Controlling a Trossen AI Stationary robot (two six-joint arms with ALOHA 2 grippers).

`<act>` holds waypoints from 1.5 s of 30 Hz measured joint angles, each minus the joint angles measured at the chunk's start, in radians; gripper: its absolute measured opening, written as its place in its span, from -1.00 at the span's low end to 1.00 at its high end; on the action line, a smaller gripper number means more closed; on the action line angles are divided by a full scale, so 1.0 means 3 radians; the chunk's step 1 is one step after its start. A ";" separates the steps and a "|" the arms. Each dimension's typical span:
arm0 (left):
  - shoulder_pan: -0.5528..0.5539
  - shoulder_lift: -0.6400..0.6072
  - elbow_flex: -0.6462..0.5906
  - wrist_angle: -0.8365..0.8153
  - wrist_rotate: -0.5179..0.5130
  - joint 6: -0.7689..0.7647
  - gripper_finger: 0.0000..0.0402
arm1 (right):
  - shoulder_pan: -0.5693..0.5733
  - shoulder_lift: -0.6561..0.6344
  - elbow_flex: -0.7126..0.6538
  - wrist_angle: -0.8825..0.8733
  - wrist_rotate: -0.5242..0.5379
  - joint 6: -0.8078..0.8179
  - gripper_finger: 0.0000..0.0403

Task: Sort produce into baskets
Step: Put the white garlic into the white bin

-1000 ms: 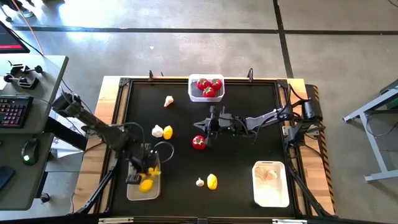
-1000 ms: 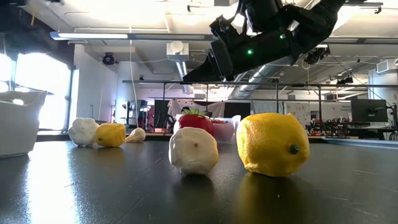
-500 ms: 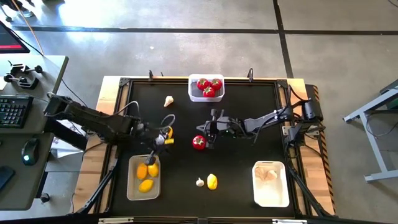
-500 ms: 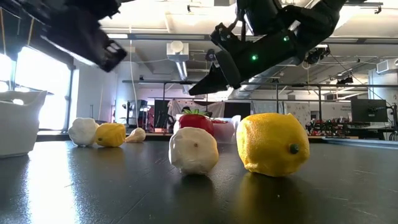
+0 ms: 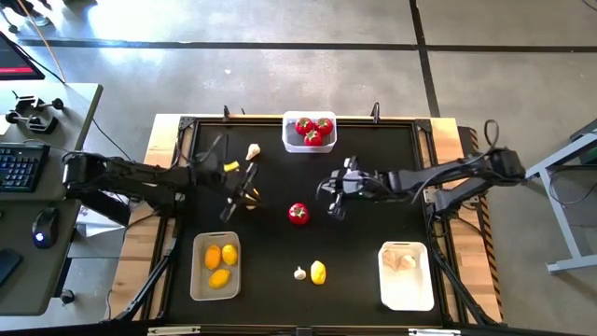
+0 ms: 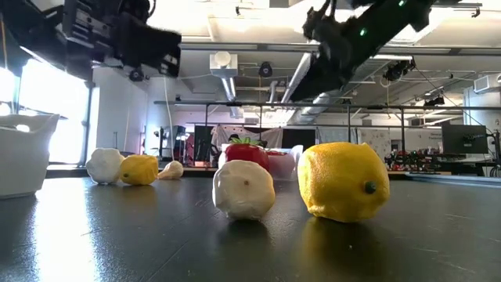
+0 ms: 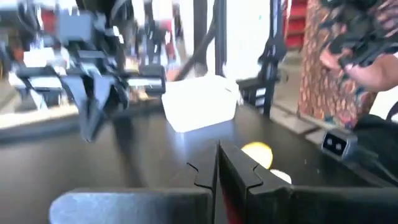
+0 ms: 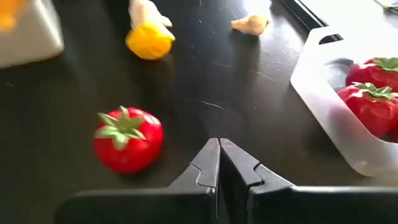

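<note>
Both grippers are clenched and empty. The left gripper (image 5: 244, 193) hangs over the lemon (image 6: 138, 169) and garlic bulb (image 6: 105, 165) near the counter's left edge. Its jaws must be opened before the lemon is closed on. Half a second ago the right gripper (image 5: 336, 207) was beside the central tomato (image 5: 298, 214); now it is withdrawn.
</note>
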 joint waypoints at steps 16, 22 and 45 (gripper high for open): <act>0.0367 0.0003 -0.0005 0.0302 0.0459 -0.0144 -1.00 | 0.0658 0.0203 0.0118 0.0193 -0.0681 0.0699 -0.89; 0.0367 0.0003 -0.0005 0.0303 0.0345 -0.0141 -1.00 | 0.0986 0.0628 0.0400 0.0193 -0.0706 0.0782 -0.52; 0.0365 0.0003 -0.0003 0.0298 -0.0066 -0.0335 -1.00 | 0.1380 0.2116 0.1911 -0.0678 -0.0761 0.0870 0.10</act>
